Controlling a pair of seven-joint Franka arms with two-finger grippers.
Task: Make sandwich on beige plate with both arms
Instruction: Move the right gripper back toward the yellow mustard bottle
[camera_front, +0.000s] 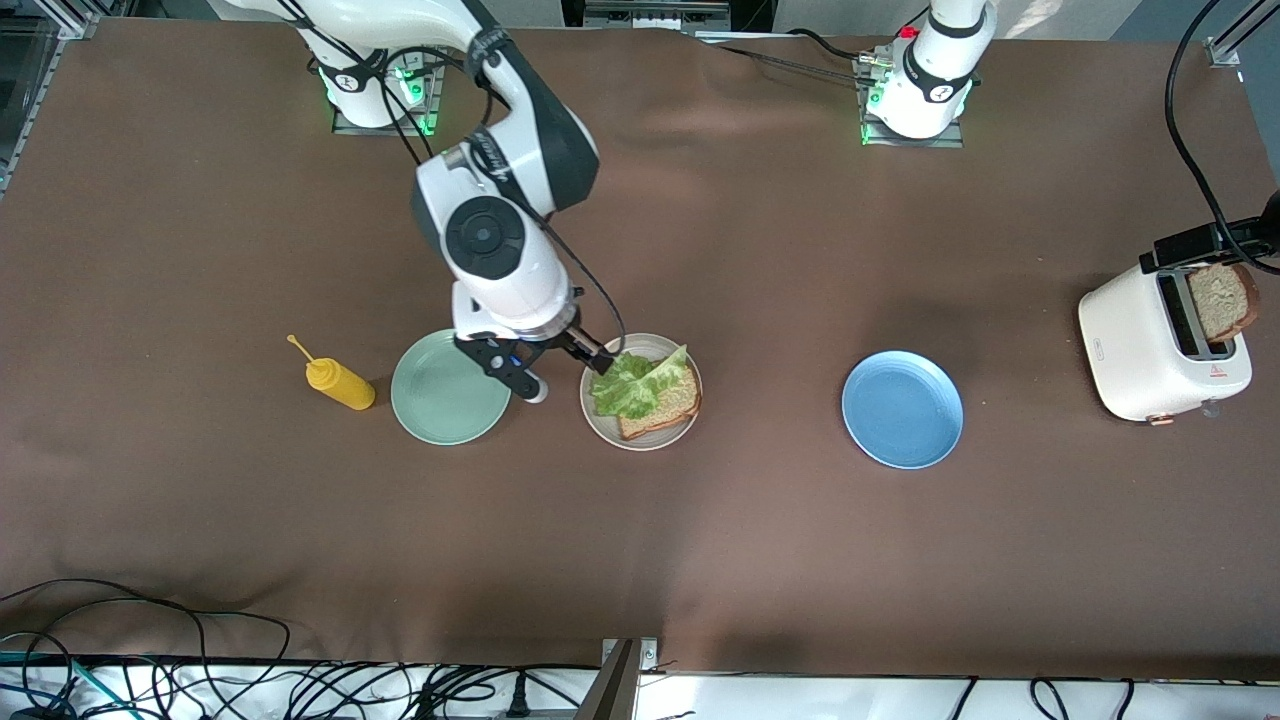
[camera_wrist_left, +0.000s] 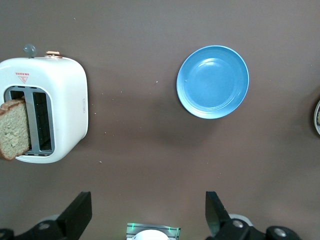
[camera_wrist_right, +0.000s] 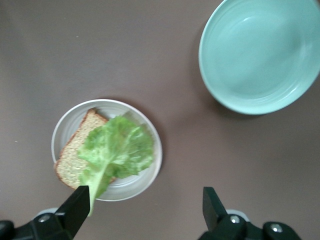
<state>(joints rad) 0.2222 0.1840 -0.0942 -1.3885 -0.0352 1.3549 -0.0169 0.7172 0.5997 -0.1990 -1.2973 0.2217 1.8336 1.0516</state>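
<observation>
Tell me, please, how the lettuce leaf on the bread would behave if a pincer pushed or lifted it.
The lettuce leaf looks thin and crinkly, so it would probably flop and bend when lifted. It lies loose on the bread slice, so a push would likely slide it off. Its stem end overhangs the beige plate, so an edge pinch seems possible, though it may tear.

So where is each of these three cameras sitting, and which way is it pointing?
Front view: high across the table, facing both arms' bases; shows the right gripper open between the mint-green plate and the beige plate.
Left wrist view: on the left arm, looking down at the toaster and blue plate; the open left gripper shows.
Right wrist view: on the right arm, looking down at bread and lettuce.
Shared: each wrist view's plates also show in the front view.
</observation>
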